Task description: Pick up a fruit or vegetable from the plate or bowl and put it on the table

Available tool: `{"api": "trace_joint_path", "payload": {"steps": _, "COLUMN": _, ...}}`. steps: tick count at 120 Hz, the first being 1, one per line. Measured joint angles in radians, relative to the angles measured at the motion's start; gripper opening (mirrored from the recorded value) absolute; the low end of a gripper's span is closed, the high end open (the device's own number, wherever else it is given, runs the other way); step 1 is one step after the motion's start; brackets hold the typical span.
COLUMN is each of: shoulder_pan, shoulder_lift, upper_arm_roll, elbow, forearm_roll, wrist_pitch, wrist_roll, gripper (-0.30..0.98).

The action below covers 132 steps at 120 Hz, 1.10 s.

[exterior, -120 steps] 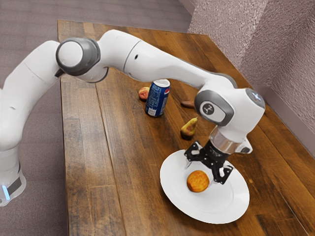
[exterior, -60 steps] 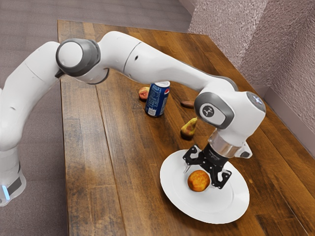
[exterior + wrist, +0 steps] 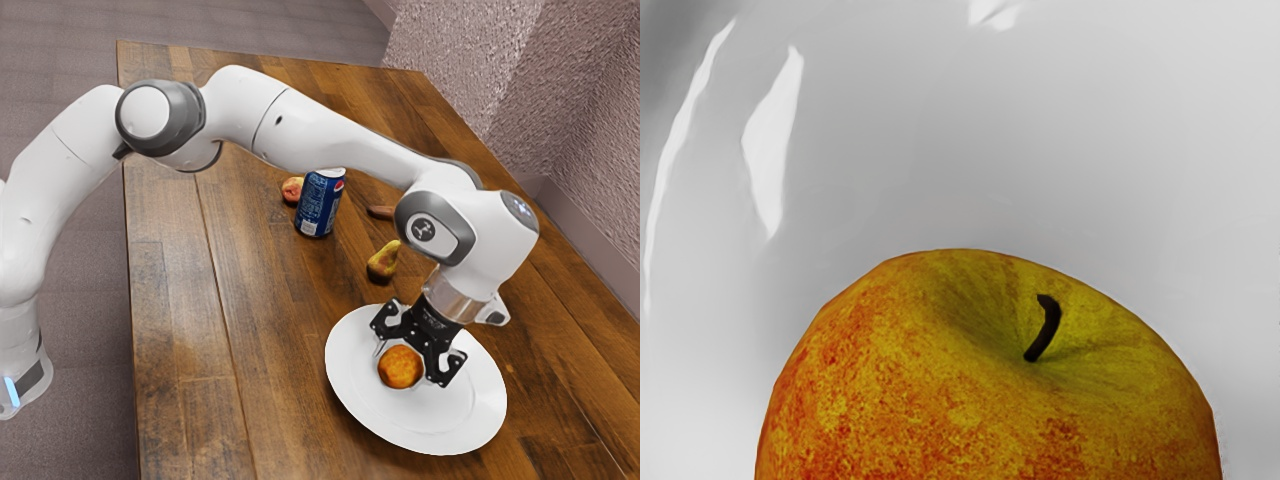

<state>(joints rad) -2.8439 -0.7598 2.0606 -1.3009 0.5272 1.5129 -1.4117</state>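
One red-and-yellow apple, on white plate, between the spread fingers of the gripper. Hand: low, tilted, pointing downward.

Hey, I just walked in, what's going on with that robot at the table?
A robot arm has its black gripper at an apple on a white plate. The fingers look open, on either side of the fruit, so it doesn't seem gripped yet. A pear and a soda can are on the wooden table nearby.
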Motion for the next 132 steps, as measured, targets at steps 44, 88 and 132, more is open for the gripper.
{"api": "trace_joint_path", "payload": {"steps": 44, "shoulder_pan": 0.000, "shoulder_lift": -0.004, "upper_arm_roll": 0.000, "elbow": 0.001, "forearm_roll": 0.007, "wrist_pitch": -0.001, "wrist_roll": 0.004, "gripper": 0.31}}
{"api": "trace_joint_path", "payload": {"steps": 88, "shoulder_pan": 0.330, "shoulder_lift": 0.195, "upper_arm_roll": -0.259, "elbow": 0.006, "forearm_roll": -0.002, "wrist_pitch": -0.114, "wrist_roll": 0.005, "gripper": 0.24}}
{"api": "trace_joint_path", "payload": {"steps": 132, "shoulder_pan": 0.834, "shoulder_lift": 0.240, "upper_arm_roll": -0.535, "elbow": -0.278, "forearm_roll": 0.000, "wrist_pitch": -0.231, "wrist_roll": -0.008, "gripper": 0.24}}
